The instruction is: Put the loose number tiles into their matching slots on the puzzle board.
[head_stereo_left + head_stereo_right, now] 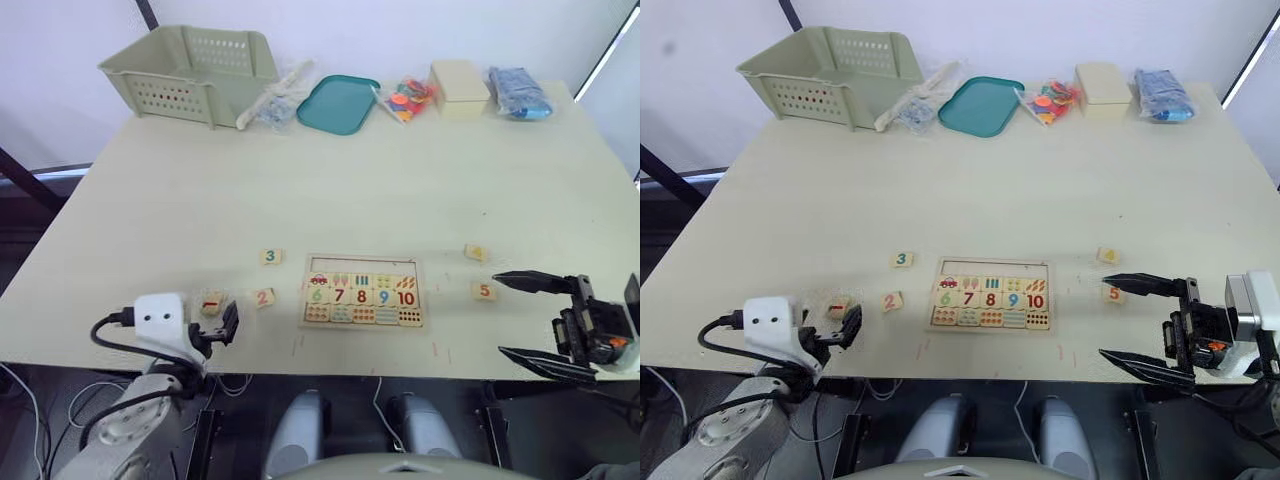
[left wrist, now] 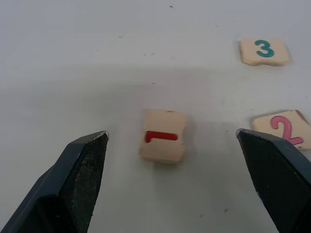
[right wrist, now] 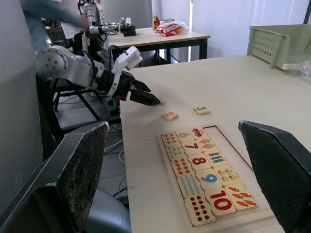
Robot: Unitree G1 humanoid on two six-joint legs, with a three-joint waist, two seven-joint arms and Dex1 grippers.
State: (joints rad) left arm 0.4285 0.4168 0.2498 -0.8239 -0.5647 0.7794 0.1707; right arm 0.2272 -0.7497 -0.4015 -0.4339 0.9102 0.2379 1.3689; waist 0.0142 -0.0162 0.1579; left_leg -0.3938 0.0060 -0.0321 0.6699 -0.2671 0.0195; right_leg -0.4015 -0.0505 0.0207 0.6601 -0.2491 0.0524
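Pale desk (image 1: 180, 200) carries puzzle board (image 1: 362, 291) near front edge w/ loose tiles 1 (image 1: 211, 303), 2 (image 1: 263, 297), 3 (image 1: 270, 257) to its left, 4 (image 1: 476, 253) & 5 (image 1: 484, 291) to its right; along back edge: green basket (image 1: 190, 70), teal tray (image 1: 338, 104), cream box (image 1: 459, 86), bagged items (image 1: 519, 93).

We see pale, matt wood in the puzzle board (image 1: 362, 262) and the loose tile 1 (image 2: 164, 135), whose edges look softly worn. The table (image 1: 400, 180) is smooth, matt cream laminate. At 12 o'clock, the teal tray (image 1: 337, 103) looks like slightly glossy plastic.
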